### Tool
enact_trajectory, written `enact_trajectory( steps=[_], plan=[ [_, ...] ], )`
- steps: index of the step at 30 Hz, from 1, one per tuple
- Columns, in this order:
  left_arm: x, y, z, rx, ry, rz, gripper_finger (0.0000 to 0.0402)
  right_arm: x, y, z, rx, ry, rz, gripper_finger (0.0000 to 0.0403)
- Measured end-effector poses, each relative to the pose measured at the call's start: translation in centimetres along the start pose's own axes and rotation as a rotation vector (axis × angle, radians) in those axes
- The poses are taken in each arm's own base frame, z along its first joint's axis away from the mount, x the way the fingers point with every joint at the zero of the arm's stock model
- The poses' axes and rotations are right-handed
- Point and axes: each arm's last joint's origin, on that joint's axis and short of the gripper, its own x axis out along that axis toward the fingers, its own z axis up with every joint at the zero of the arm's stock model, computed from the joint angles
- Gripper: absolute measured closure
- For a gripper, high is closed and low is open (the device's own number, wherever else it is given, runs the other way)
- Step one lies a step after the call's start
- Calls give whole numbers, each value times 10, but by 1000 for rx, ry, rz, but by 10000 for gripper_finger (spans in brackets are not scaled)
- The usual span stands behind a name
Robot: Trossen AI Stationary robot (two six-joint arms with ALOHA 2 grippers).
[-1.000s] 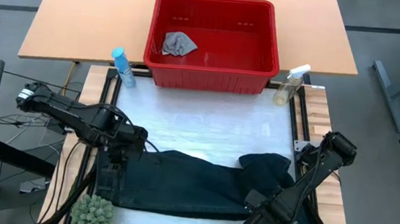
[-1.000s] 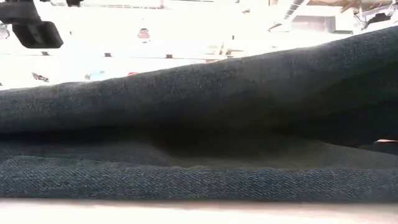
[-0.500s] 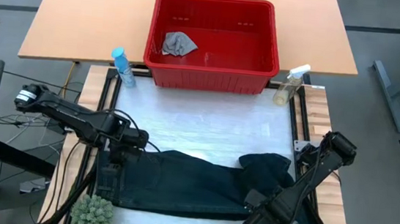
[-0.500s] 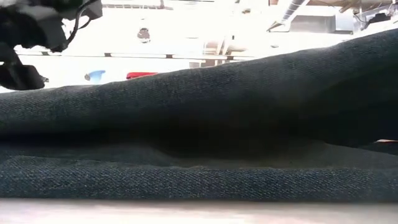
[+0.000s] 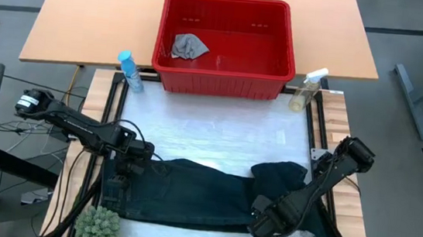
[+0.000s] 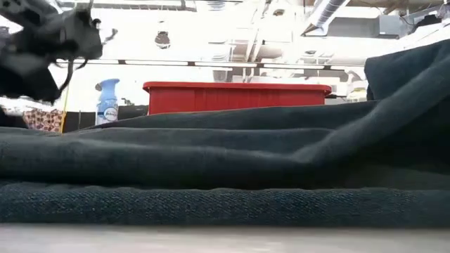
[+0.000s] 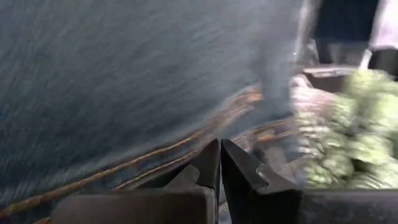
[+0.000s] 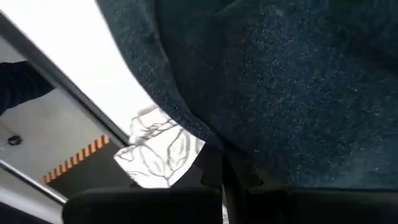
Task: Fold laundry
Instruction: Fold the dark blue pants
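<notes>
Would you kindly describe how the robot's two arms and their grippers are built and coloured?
Both arms are matte black, made of slim jointed segments with thin black cables looping alongside. The left arm carries a silvery round cap at its outer joint. The left gripper and the right gripper each end in two dark, angular, blocky fingers.

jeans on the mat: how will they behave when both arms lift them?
The jeans will probably sag between the grips: they already lie in soft folds and a bunched hump. They are likely heavy for cloth; the low view shows thick stacked denim layers. The coarse weave probably won't slip easily from closed jaws.
</notes>
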Motion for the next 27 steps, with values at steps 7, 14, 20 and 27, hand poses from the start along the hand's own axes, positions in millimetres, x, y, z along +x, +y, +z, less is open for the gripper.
enact_trajectory(
  steps=[7,14,20,27],
  plan=[
    [13,17,2,-253,11,139,401,-3,-12,17,34,-32,-74,384],
    [5,21,8,-246,-27,240,401,-6,-22,36,91,-94,-125,384],
    [-26,37,20,-331,-170,411,401,-12,-42,54,100,-117,-252,384],
    [-64,58,26,-472,-316,532,401,-19,-65,83,57,-166,-348,384]
  ],
)
